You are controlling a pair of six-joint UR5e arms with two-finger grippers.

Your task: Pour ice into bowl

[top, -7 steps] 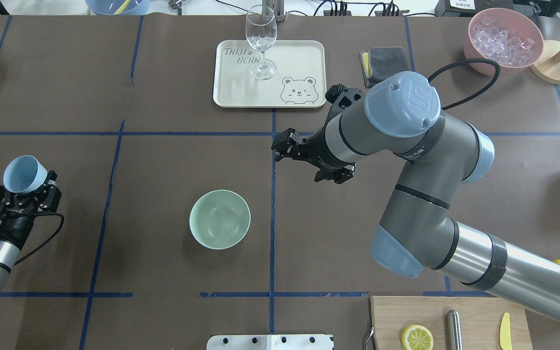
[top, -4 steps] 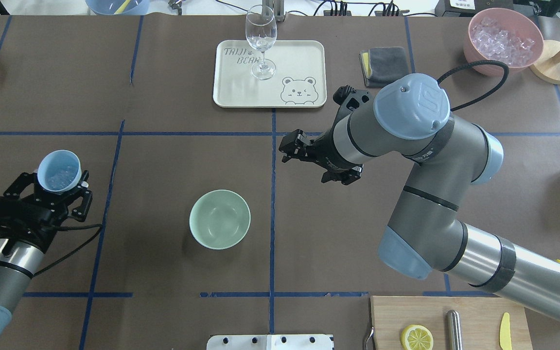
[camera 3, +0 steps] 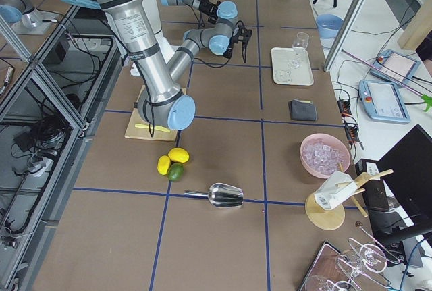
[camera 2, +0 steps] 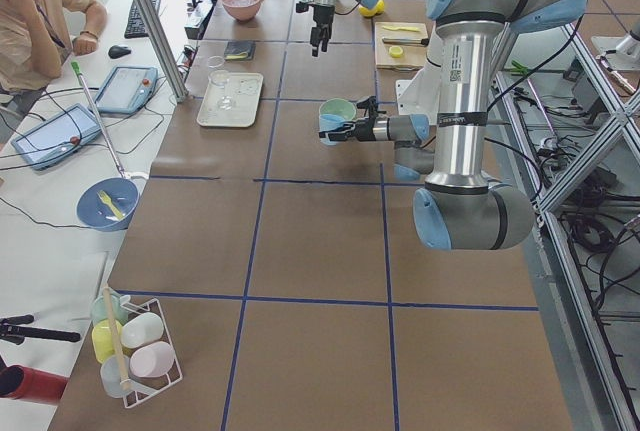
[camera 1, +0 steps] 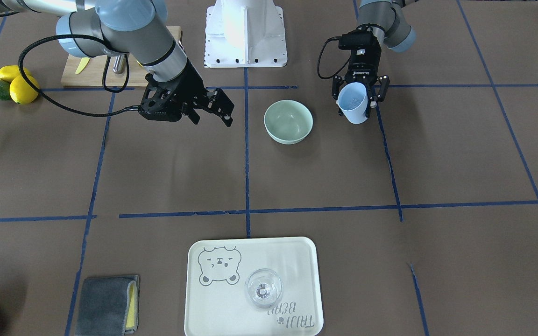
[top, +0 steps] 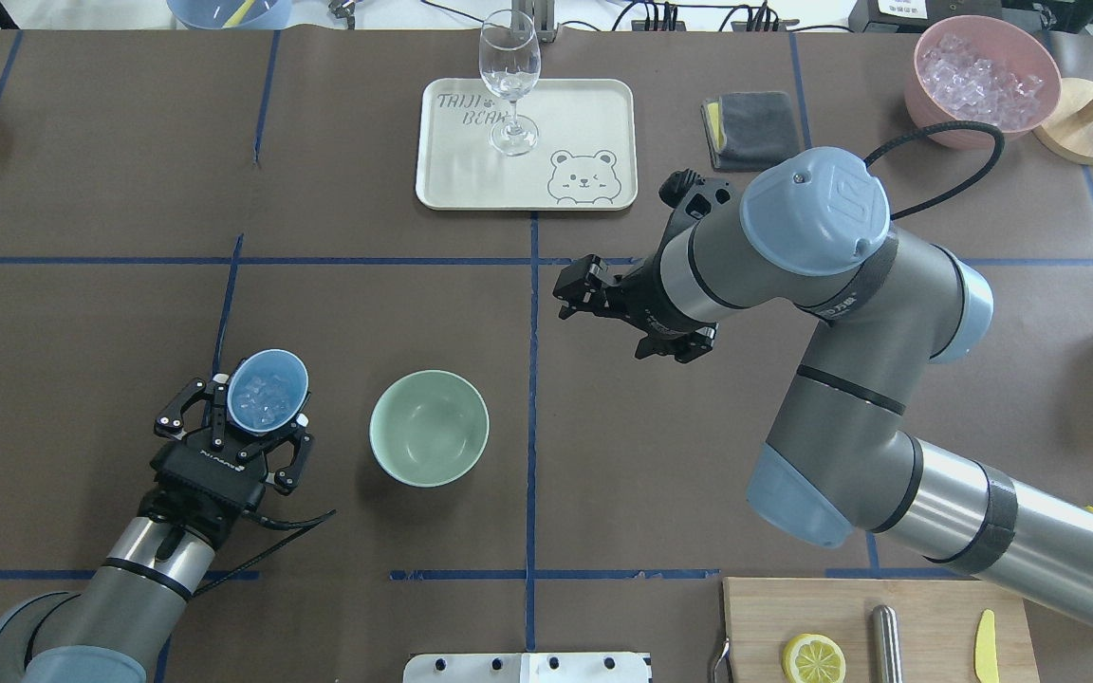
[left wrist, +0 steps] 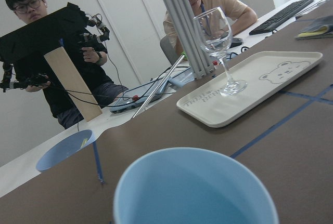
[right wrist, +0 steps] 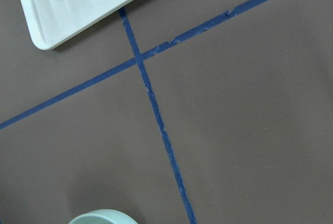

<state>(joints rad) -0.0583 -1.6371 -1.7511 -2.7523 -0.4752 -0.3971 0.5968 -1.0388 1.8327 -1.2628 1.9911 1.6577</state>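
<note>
Two end effectors, left one (camera 1: 356, 103) gripping cup (top: 268, 384) of glassy ice (top: 260, 408), right one (top: 602, 328) agape

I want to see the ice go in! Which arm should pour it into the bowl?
The left arm: its jaws hold the blue cup of ice beside the bowl; the right arm has open, empty jaws.

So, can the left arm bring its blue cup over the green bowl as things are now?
Probably yes. The left tool holds the blue cup with ice just beside the green bowl, with only bare table between them. The right arm hangs on the bowl's other side, not over it.
</note>
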